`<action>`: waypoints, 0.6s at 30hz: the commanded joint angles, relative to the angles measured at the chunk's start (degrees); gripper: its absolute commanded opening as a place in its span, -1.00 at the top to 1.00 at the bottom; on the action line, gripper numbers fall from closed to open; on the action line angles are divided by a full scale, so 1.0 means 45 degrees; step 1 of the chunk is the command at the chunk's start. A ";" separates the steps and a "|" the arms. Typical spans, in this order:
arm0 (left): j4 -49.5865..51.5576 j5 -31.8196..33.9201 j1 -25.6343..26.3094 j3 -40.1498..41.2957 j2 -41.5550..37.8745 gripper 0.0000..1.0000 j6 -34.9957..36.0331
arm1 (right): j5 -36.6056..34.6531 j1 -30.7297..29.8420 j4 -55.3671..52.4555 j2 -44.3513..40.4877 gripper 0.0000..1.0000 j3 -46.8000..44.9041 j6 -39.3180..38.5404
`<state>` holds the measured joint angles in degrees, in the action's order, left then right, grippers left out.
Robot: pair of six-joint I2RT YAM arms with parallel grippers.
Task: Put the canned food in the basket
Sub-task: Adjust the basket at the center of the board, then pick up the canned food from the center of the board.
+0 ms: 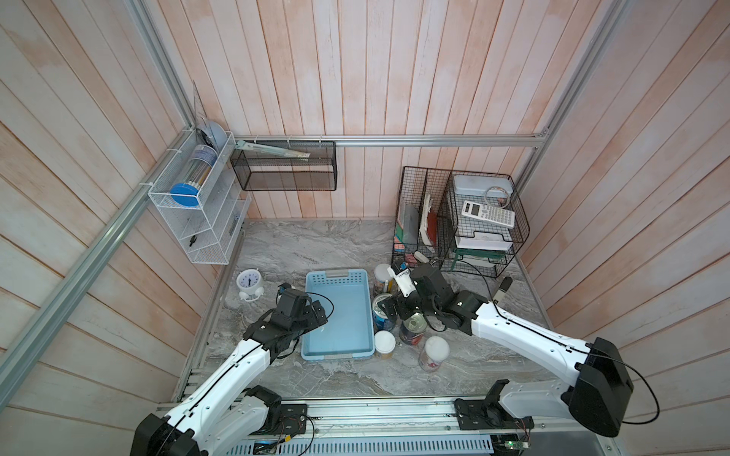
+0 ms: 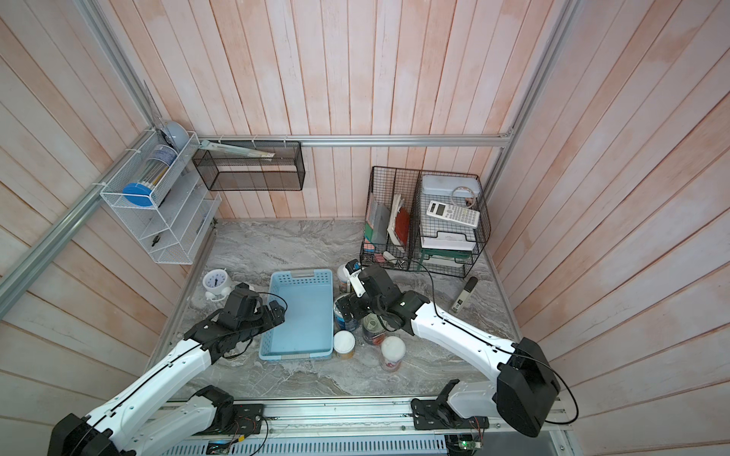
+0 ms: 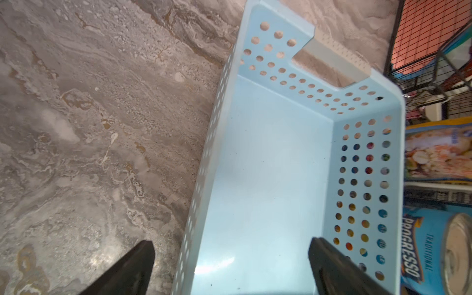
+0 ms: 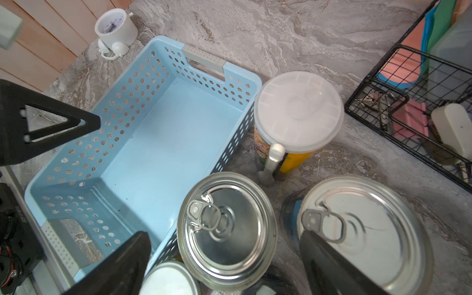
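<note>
in both top views the basket (image 1: 339, 331) sits empty on the marble table (image 1: 300, 244), with the cans clustered just to its right. five show. a sixth, if there is one, is hidden under the right arm. the right gripper (image 1: 389, 307) hangs over the blue-label tin (image 1: 381, 321), which stands just beside the basket's right wall. the dark tin (image 1: 414, 325) is just right of that one. the left gripper (image 1: 320, 313) is at the basket's left wall.

the left wrist view shows the left gripper (image 3: 229, 270) with jaws spread wide and holding nothing. the basket's left wall runs between them.

the right wrist view shows the right gripper (image 4: 222, 268) just as wide and also empty. the blue-label tin's pull-tab top is centred between the jaws, and a white-lidded can (image 4: 298, 112) stands beyond it.

this looks like the first pick, with no can placed yet. the next move calls for lowering the jaws around the tin. the fit looks tight, with the basket wall on one side and the dark tin on the other. then the gripper closes, lifts the tin clear of the rim, and carries it left.
</note>
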<state>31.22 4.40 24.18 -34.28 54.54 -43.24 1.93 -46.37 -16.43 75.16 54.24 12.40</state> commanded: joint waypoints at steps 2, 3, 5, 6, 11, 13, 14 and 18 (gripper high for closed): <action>0.0457 0.0664 0.0837 -0.0416 -0.0780 -1.00 -0.0589 | -0.0330 -0.0076 -0.0452 -0.0109 -0.96 0.0259 0.0044; 0.0770 0.1044 0.1157 -0.0509 -0.1119 -1.00 -0.0825 | -0.0267 -0.0086 -0.0480 -0.0100 -0.96 0.0280 0.0036; 0.1214 0.1797 0.1891 -0.0756 -0.1763 -1.00 -0.1289 | -0.0321 -0.0086 -0.0615 -0.0027 -0.96 0.0308 -0.0013; 0.1467 0.2108 0.2275 -0.0903 -0.1939 -1.00 -0.1461 | -0.0463 -0.0086 -0.0699 0.0040 -0.96 0.0331 0.0007; 0.3369 0.3669 0.4721 -0.1702 -0.1371 -1.00 -0.2844 | -0.0732 -0.0081 -0.1192 0.0301 -0.96 0.0589 -0.0098; 0.3291 0.3876 0.6087 -0.1683 -0.1133 -1.00 -0.3952 | -0.0829 -0.0069 -0.1261 0.0262 -0.96 0.0632 -0.0187; 0.3079 0.3966 0.6923 -0.1626 -0.0993 -1.00 -0.4582 | -0.0922 -0.0079 -0.1323 0.0236 -0.96 0.0643 -0.0241; 0.2783 0.4490 0.9355 -0.1383 -0.0119 -1.00 -0.6420 | -0.1072 -0.0056 -0.1246 0.0087 -0.96 0.0483 -0.0238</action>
<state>42.48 20.53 62.35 -41.17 52.25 -63.57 -1.30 -46.37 -20.82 75.88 55.57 11.92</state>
